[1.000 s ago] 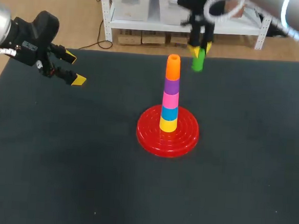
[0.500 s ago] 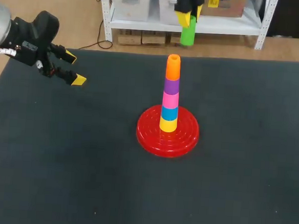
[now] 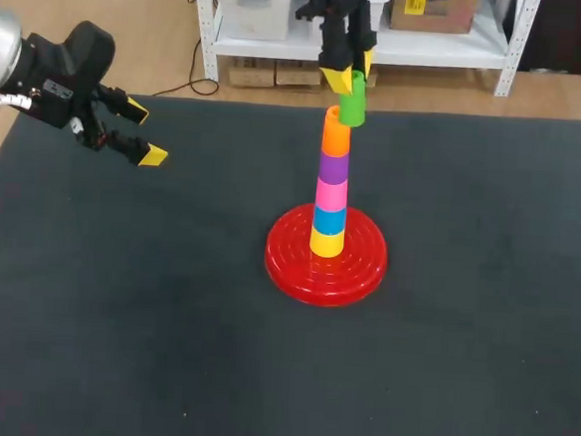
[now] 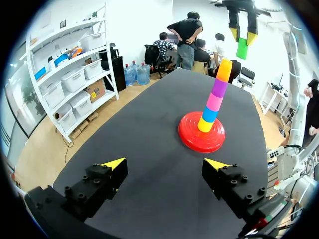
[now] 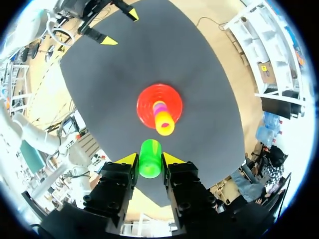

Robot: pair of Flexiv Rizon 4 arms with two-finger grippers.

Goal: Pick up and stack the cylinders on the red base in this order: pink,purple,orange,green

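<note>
Overhead, the right gripper (image 3: 347,74) clamped the green cylinder (image 3: 352,107) near the orange cylinder (image 3: 335,133). The left gripper (image 3: 145,134) hung aside, fingers spread.

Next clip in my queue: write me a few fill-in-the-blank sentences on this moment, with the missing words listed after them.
1. The right gripper is shut on a cylinder whose colour is ___.
2. The topmost piece of the stack on the red base is ___.
3. The left gripper, off to the side of the stack, has its fingers ___.
4. Directly under the pink piece sits a piece coloured ___.
Missing words: green; orange; open; blue.
</note>
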